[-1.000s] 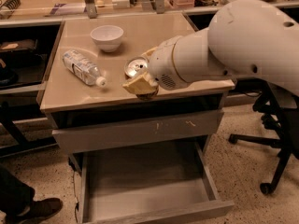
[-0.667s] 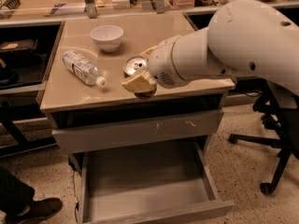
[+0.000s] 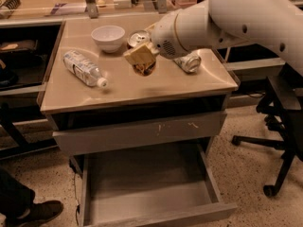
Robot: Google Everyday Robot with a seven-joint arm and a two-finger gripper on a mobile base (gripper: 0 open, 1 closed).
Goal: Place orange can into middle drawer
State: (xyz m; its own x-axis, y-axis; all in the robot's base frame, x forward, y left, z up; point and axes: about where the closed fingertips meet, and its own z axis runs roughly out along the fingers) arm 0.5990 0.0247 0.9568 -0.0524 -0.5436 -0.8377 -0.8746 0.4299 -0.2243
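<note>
in the camera view the big white arm reaches across the beige metal table top [image 3: 142,92], and its two-finger gripper [image 3: 142,63] sits above the middle of it. the tan fingers [image 3: 139,56] look closed across the side of the small orange-brown drink can with the shiny silver top, the orange can [image 3: 138,38], so that the top faces up (whether its base is off the surface i cannot tell). the wide grey top drawer [image 3: 137,135], its flat front scratched, looks nearly shut. under it the grey middle drawer [image 3: 147,188] is pulled far out, the right place for a release. a silver can [image 3: 190,62] lies on its side just beside the wrist. a clear plastic bottle [image 3: 85,69] and a white bowl [image 3: 108,36] sit apart on the other side.
</note>
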